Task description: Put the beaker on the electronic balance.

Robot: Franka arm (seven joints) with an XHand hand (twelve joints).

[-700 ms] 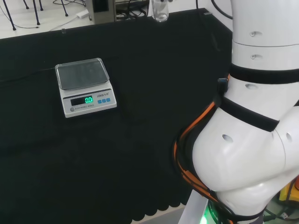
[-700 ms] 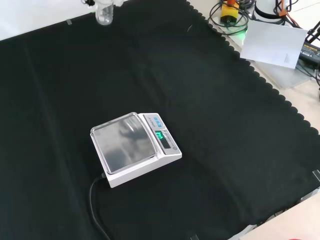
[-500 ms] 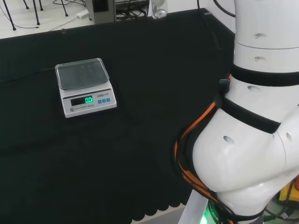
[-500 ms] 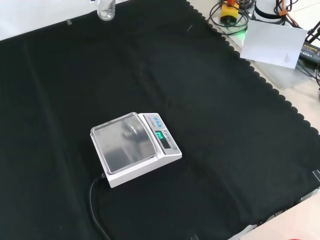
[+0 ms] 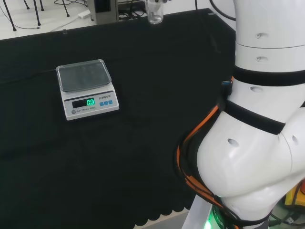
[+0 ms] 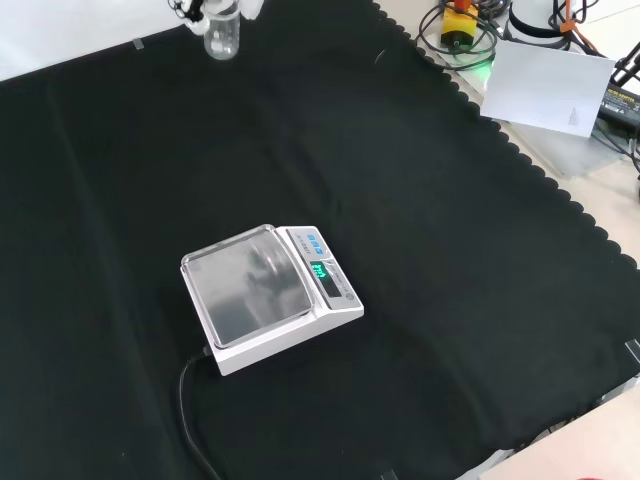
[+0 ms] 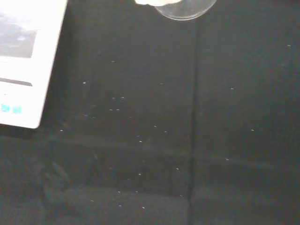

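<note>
The hand (image 6: 205, 8) grasps the beaker (image 6: 222, 35) above the tabletop (image 6: 450, 250), well apart from the balance (image 6: 268, 295); descending off-centre could tip it off the pan.

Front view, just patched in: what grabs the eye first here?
The white electronic balance, its green display lit, sits alone mid-cloth with its pan bare. At the top edge a clear beaker hangs in the hand, well away from the balance. White paper lies off the cloth at upper right.
</note>
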